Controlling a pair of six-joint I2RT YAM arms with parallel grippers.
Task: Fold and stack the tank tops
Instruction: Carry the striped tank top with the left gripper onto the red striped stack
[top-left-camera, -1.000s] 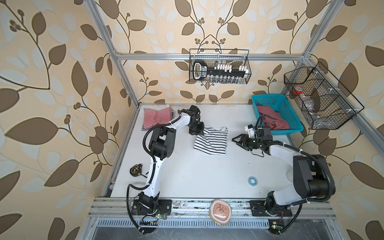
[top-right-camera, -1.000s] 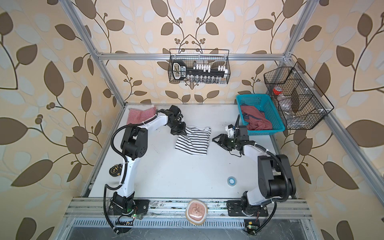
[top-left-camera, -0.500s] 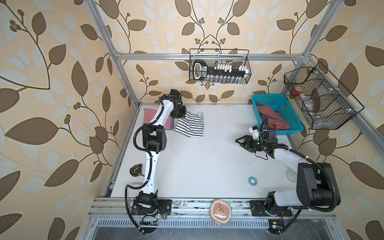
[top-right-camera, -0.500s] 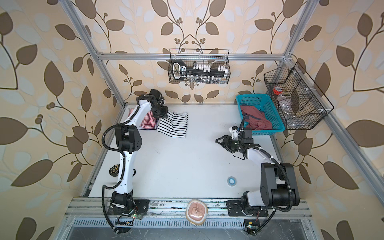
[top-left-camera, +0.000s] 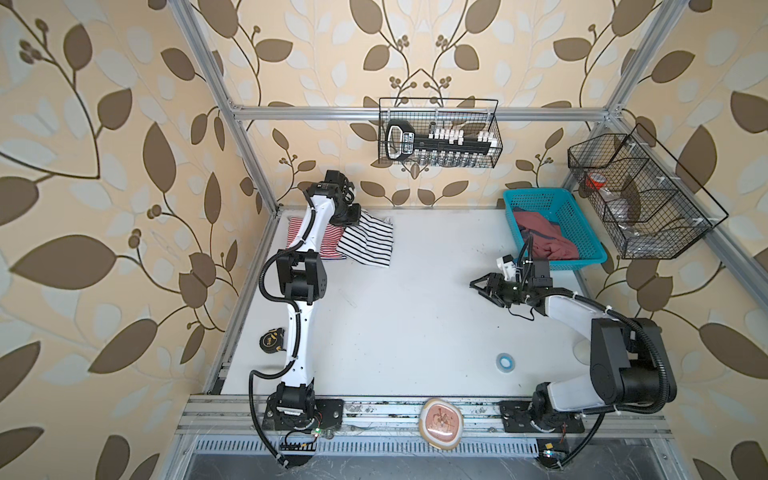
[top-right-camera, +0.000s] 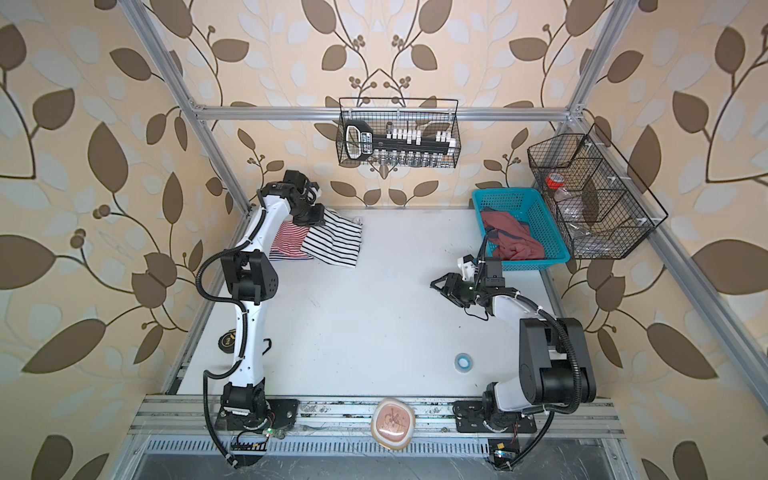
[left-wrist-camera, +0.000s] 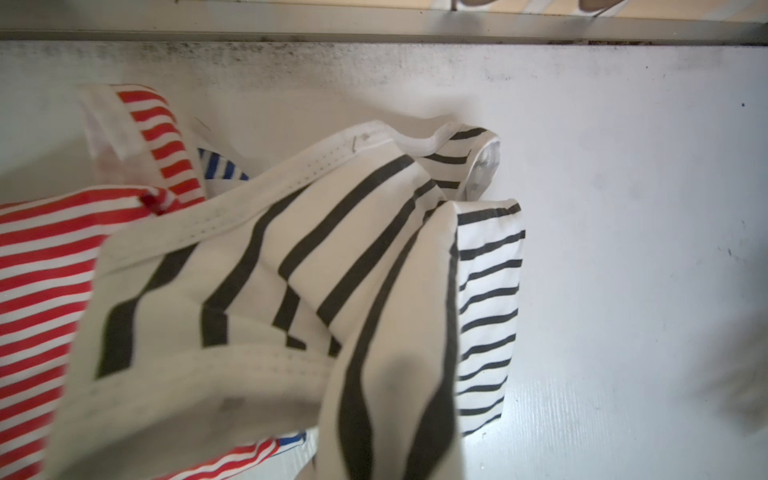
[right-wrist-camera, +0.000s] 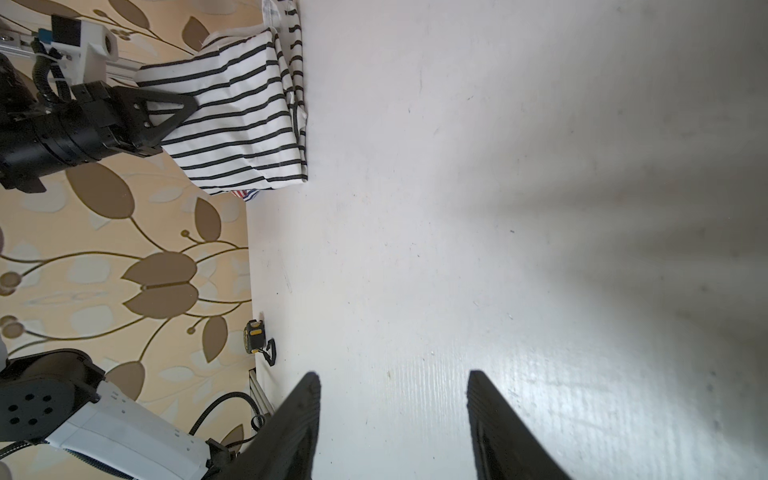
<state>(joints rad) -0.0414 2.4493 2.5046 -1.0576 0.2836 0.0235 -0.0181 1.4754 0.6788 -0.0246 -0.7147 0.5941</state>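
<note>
Both top views: I see the black-and-white striped top (top-left-camera: 368, 243) at the table's (top-left-camera: 415, 324) far-left corner, partly over the red-and-white striped top (top-left-camera: 331, 247); left wrist view: cloth bunched, creased; right wrist view: left gripper (right-wrist-camera: 183, 110) pinches its edge; right gripper (right-wrist-camera: 392, 376) parted, empty.

- Tabletop (top-left-camera: 415, 324): white, scuffed.
- Blue plastic basket (top-left-camera: 540, 199): far right corner of the tabletop.
- Wire basket (top-left-camera: 438, 104): hung on the back wall, holding a black-handled tool (top-left-camera: 399, 139) and small white pieces.
- Compartmented wire basket (top-left-camera: 640, 199): on the right wall.
- Blue tape roll (top-left-camera: 505, 360): lying flat, near right.
- Black-and-yellow tape measure (top-left-camera: 272, 340): at the left edge.
- Pinkish disc (top-left-camera: 441, 422): on the front rail.
</note>
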